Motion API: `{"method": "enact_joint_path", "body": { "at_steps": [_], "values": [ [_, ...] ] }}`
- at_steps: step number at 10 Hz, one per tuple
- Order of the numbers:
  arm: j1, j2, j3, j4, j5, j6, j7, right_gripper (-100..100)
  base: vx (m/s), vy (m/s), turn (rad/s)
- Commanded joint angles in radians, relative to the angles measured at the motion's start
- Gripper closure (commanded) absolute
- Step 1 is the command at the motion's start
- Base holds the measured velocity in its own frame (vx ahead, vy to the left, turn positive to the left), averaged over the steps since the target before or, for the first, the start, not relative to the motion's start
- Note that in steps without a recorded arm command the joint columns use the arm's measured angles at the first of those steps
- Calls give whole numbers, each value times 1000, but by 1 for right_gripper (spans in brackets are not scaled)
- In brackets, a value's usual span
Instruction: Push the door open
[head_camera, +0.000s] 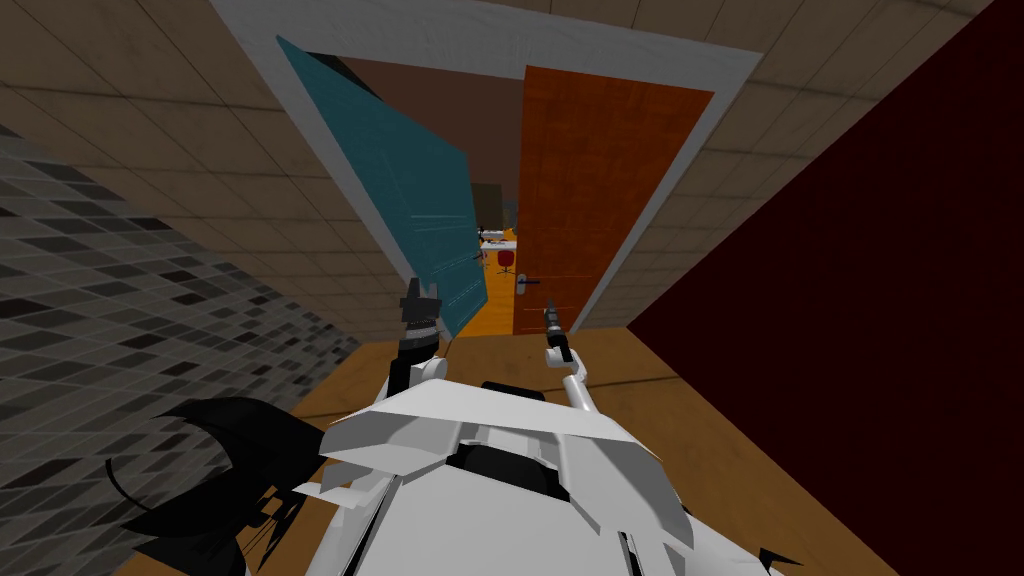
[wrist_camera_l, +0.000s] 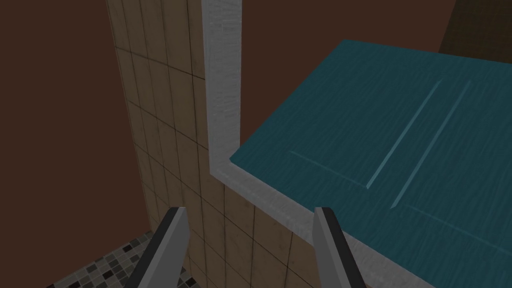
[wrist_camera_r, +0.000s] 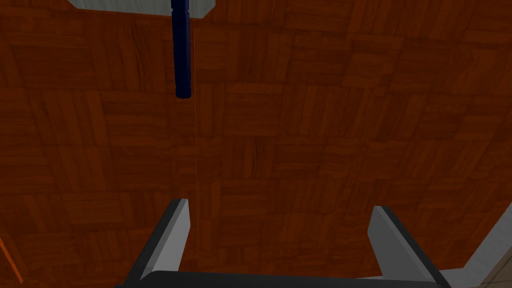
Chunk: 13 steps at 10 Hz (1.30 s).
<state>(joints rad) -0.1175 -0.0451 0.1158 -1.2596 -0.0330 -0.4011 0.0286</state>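
Doors of two colours hung in a pale grey frame (head_camera: 500, 40) in the head view. The teal door (head_camera: 410, 210) on the left was swung away and ajar. The reddish-brown door (head_camera: 600, 190) on the right sat within the frame, with a dark lever handle (head_camera: 527, 282) near its free edge. Square beige tiles covered the wall (head_camera: 150, 80). The left gripper (head_camera: 420, 290) was raised by the teal door's lower part, and the right gripper (head_camera: 549, 315) was just below the handle.

In the left wrist view, the left gripper (wrist_camera_l: 250, 212) had its fingers apart, holding nothing, and was aimed at the rough-textured frame's corner. The teal door showed a faint grain and thin raised panel lines.

In the right wrist view, the right gripper (wrist_camera_r: 278, 206) was spread wide and empty, close to the reddish-brown door's parquet-patterned wood. The handle was a round, dark blue bar.
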Motion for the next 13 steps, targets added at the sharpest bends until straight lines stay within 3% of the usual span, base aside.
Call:
{"method": "enact_joint_path", "body": {
  "at_steps": [1, 6, 7, 9, 13],
  "values": [
    [-17, 8, 3, 33, 4, 5, -3, -100, 92, 5, -11],
    [-86, 31, 9, 151, 13, 24, -17, -100, 98, 6, -11],
    [-86, 31, 9, 151, 13, 24, -17, -100, 111, 0, -5],
    [-124, 47, 12, 215, 18, 34, -25, -100, 138, 16, -13],
    [-160, 66, 15, 277, 23, 44, -32, -100, 124, 9, -8]
  ]
}}
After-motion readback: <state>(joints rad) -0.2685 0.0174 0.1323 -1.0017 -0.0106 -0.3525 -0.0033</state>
